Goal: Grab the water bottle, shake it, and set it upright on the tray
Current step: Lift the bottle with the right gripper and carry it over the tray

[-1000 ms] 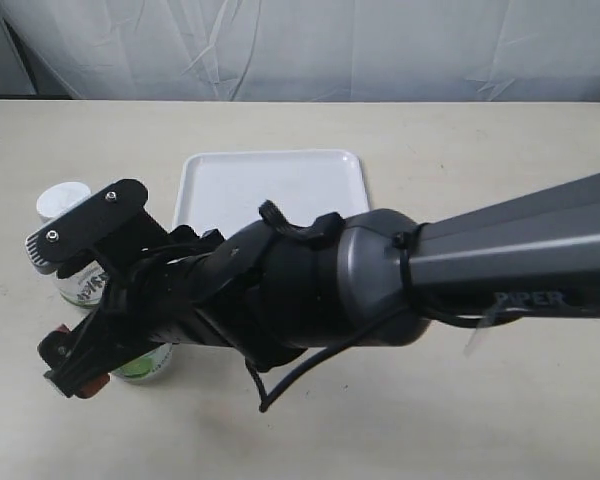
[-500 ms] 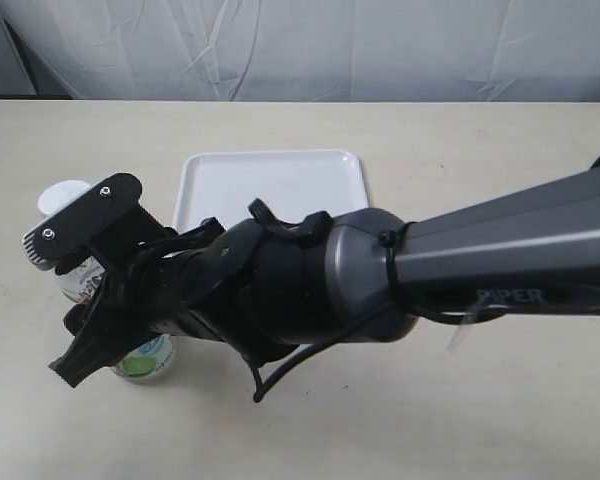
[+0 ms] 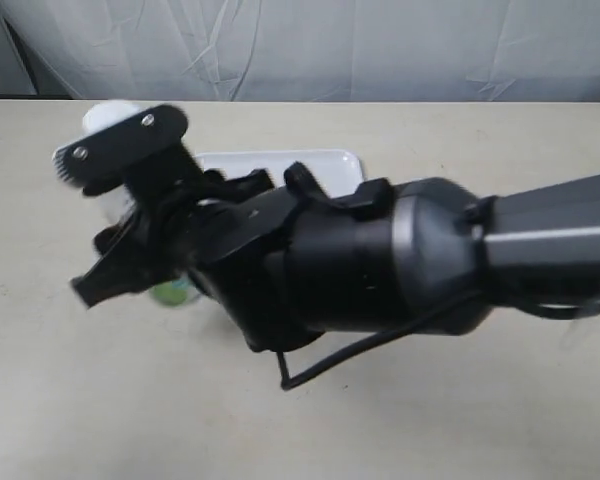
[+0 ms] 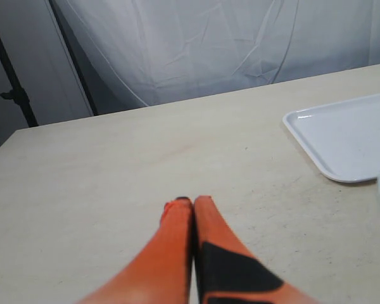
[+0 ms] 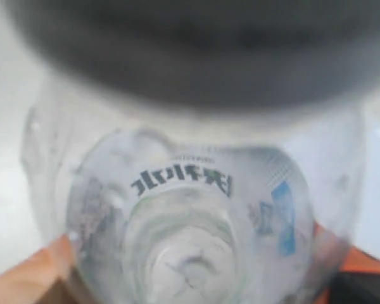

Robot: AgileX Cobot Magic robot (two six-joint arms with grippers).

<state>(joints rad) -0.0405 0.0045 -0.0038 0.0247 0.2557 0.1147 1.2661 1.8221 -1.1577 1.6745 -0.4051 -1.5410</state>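
The right gripper (image 3: 115, 225), clamped on the bottle (image 5: 190, 202), had swung it up off the tabletop (image 3: 130, 400) within the last half-second, leaving it blurred and tilted in the air at the tray's (image 4: 342, 136) left edge. The pickup appeared complete, with placement on the tray likely next. The left gripper (image 4: 193, 202) idled nearby, pinched together and empty.

A beige tabletop (image 3: 460, 420) fronts a creased white backdrop curtain (image 3: 380, 45).
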